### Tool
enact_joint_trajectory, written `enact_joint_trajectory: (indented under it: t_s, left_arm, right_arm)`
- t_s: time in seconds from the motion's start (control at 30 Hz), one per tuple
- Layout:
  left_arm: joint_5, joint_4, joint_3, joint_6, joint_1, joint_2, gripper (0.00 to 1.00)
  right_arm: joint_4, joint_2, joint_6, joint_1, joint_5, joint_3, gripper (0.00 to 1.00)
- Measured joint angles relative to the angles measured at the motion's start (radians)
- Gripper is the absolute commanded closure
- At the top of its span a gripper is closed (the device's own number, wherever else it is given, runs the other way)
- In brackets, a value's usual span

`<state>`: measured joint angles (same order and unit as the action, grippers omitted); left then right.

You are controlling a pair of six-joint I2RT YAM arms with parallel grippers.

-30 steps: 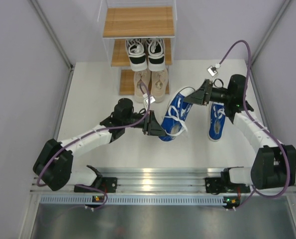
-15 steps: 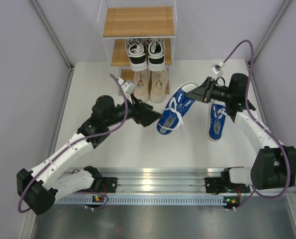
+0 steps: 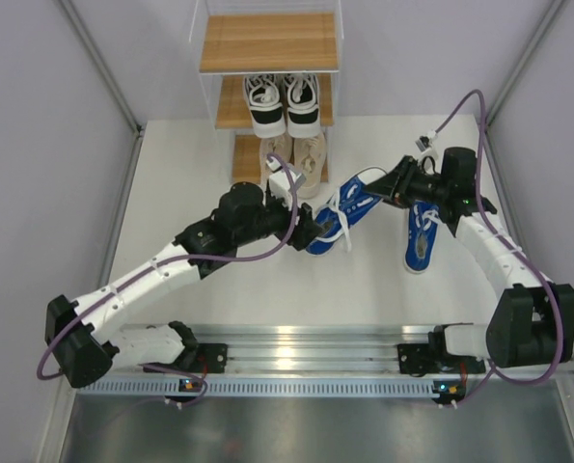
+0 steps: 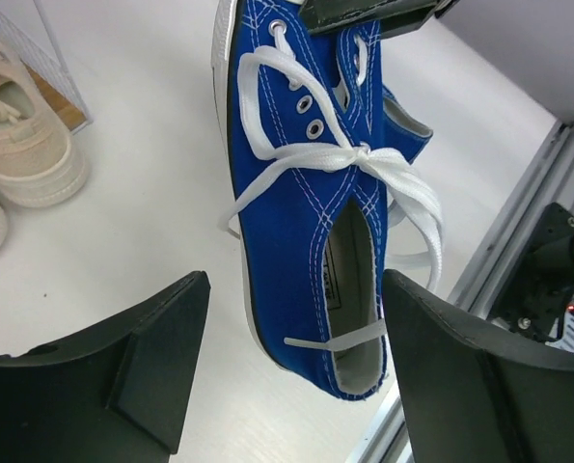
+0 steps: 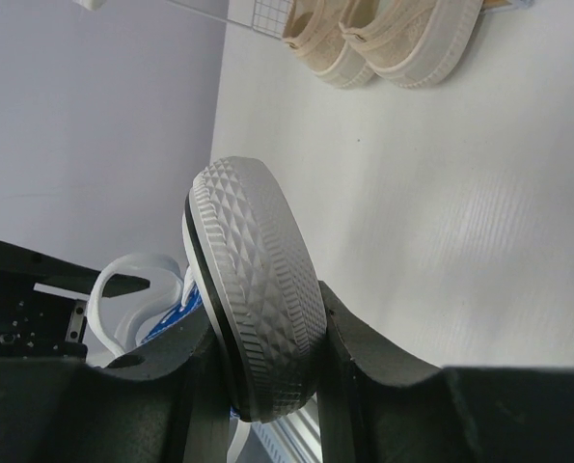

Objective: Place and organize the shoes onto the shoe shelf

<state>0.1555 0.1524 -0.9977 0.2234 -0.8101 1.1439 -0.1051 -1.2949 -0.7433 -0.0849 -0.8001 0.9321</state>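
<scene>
My right gripper is shut on the toe of a bright blue sneaker and holds it above the table; the right wrist view shows its white sole pinched between the fingers. My left gripper is open, its fingers on either side of this sneaker's heel without touching it. The second blue sneaker lies on the table to the right. On the shoe shelf the black-and-white pair fills the middle board and the beige pair the bottom board. The top board is bare.
Grey walls close both sides of the white table. A metal rail with the arm bases runs along the near edge. The beige shoes also show in the left wrist view and the right wrist view.
My left gripper drew back to the left, then came back to the blue sneaker's heel, now wider open. My right gripper moved the sneaker slightly down.
</scene>
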Motion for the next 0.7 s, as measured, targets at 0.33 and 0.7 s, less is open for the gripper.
enact_joint_trajectory:
  t_s: [0.33, 0.7]
  left_arm:
    - [-0.109, 0.056, -0.075, -0.137, -0.084, 0.088, 0.35]
    - [-0.271, 0.085, -0.106, -0.235, -0.167, 0.188, 0.73]
  right_arm:
    - [0.0, 0.015, -0.003, 0.0, 0.003, -0.001, 1.0]
    - [0.0, 0.018, 0.002, 0.0, 0.004, -0.003, 1.0]
